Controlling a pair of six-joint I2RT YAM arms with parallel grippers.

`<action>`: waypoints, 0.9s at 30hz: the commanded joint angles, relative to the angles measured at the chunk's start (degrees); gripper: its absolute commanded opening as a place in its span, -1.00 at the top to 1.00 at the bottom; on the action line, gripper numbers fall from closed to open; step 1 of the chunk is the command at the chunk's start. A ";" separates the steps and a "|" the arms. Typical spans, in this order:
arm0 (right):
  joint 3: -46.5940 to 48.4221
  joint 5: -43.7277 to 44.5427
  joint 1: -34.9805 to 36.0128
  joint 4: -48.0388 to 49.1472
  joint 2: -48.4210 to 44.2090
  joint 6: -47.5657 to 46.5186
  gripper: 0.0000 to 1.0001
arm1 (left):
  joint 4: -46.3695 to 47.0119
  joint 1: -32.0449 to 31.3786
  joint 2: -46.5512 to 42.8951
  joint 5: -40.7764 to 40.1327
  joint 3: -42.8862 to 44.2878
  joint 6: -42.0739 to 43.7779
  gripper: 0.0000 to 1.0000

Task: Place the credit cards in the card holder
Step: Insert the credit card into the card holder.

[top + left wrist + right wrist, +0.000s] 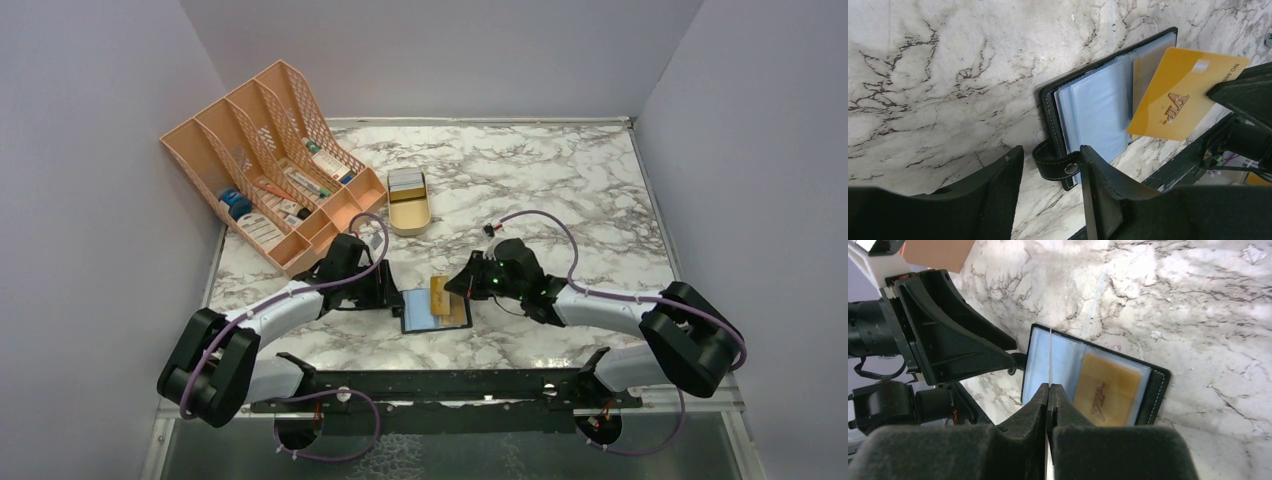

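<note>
Left wrist view: left gripper (1052,152) jaws spread astride the strap edge of the open card holder (1095,107), which lies on the marble table (948,75). Right gripper (1049,390) pinches the gold credit card (1180,97) above the holder's right half.

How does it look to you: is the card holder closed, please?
No, the card holder lies open on the marble table, its blue-grey sleeves showing.

A robot test booth is indicated by a marble-patterned table (570,180) enclosed by plain walls (90,120) and a black mounting rail (450,385).
</note>
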 commanded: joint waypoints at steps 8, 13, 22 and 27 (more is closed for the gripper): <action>-2.09 -0.07 -2.24 4.49 0.03 2.13 0.99 | 1.07 -0.17 1.67 -1.85 -0.49 -0.47 0.29; -3.72 -1.85 -2.67 8.20 0.58 3.33 0.99 | 1.05 -0.16 1.90 -2.02 -0.53 -0.65 0.47; -3.85 -3.35 -3.10 9.90 2.72 4.40 0.99 | 1.33 -0.18 3.04 -1.55 0.05 -0.29 0.64; -4.85 -5.25 -3.15 12.57 3.90 5.90 0.99 | 1.79 -0.15 3.86 -1.50 0.02 -0.29 0.72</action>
